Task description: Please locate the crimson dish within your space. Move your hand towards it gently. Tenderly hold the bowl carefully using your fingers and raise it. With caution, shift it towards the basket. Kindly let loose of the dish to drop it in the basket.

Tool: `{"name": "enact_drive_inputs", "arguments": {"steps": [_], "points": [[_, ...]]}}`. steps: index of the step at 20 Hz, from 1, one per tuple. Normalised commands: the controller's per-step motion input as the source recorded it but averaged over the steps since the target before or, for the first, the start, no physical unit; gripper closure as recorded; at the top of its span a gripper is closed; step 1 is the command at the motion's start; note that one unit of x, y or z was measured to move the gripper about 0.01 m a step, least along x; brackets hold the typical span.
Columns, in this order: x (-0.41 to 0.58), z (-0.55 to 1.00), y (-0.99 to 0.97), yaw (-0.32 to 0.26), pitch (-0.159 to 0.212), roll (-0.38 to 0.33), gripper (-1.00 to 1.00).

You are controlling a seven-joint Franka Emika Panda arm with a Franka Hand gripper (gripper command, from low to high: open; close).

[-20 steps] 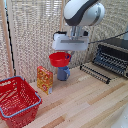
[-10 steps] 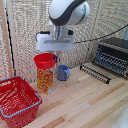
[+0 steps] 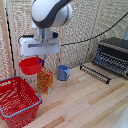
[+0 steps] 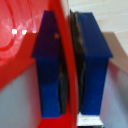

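Your white boxy gripper (image 3: 40, 61) has its blue fingers (image 4: 50, 70) pinched tight on the rim of the small red plastic bowl (image 3: 30, 65), which hangs above the large red slatted basket's (image 3: 18, 102) far edge.

Even, bright indoor light; the exterior view is soft and motion-blurred around the arm, the wrist view close-up and blurry.
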Motion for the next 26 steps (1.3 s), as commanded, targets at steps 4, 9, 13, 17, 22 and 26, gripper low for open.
{"name": "enact_drive_inputs", "arguments": {"steps": [4,9,13,17,22,26], "points": [[0.451,-0.33,0.73,0.000,0.111,-0.118,1.00],[0.467,-0.33,0.71,0.000,0.058,-0.124,1.00],[0.317,0.05,0.37,0.002,-0.001,-0.054,-1.00],[0.200,0.81,-0.19,0.032,0.005,0.000,-1.00],[0.243,0.86,-0.29,0.062,-0.084,-0.037,-1.00],[0.457,0.44,-0.26,0.059,-0.232,-0.094,-1.00]]}}
